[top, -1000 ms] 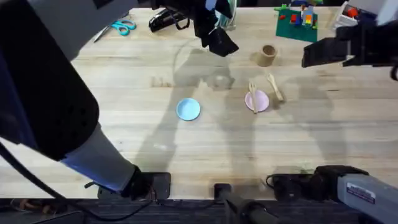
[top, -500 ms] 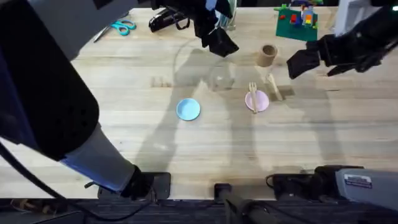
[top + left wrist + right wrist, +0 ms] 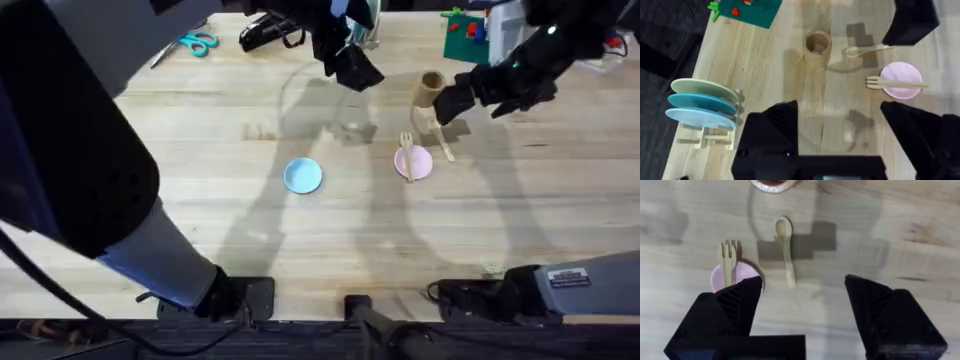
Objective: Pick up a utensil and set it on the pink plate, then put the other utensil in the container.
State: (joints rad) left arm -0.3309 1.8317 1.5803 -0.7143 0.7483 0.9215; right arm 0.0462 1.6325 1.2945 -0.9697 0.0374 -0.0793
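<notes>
Right claw [image 3: 802, 312] spread above spoon [image 3: 785, 250], fork [image 3: 407, 153] across pink plate [image 3: 421, 164]

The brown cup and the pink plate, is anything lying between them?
Yes. In the left wrist view the wooden spoon lies on the table between the cup and the pink plate. The fork rests across the plate.
</notes>
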